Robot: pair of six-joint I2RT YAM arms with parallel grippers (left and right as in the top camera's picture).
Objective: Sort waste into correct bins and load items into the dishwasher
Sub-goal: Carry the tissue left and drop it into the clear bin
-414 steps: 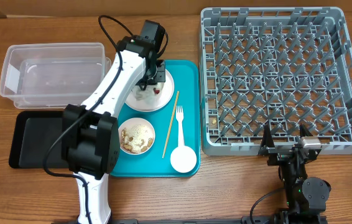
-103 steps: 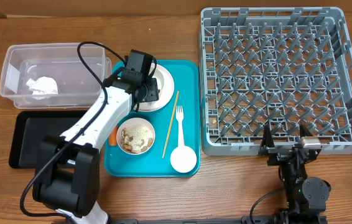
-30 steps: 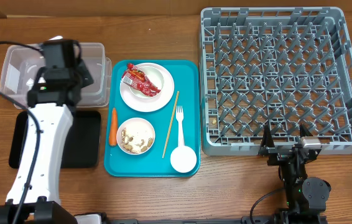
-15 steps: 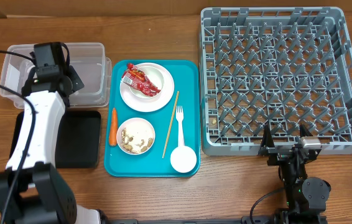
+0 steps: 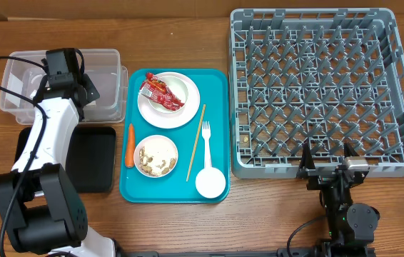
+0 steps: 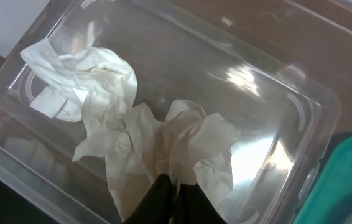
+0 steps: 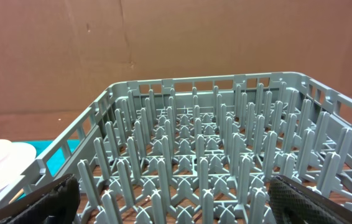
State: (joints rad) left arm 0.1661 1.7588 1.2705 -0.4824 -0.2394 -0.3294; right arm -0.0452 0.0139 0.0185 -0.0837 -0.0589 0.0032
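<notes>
Wooden table (image 5: 259,221) holds my clear tub (image 6: 288,106). My left gripper (image 6: 175,198) pinches a napkin (image 6: 191,146) inside it. My right gripper (image 5: 326,160) is spread wide. Paper could stick to my fingers (image 6: 155,202) and lift back out.

Teal rectangular plastic serving tray (image 5: 218,143) lies flat on brown wood-grain desk (image 5: 188,36), left of centre, long sides running top to bottom in overhead view. Raised rim, rounded corners. Plain brown cardboard-like wall (image 7: 194,43) stands behind desk in right wrist view.
</notes>
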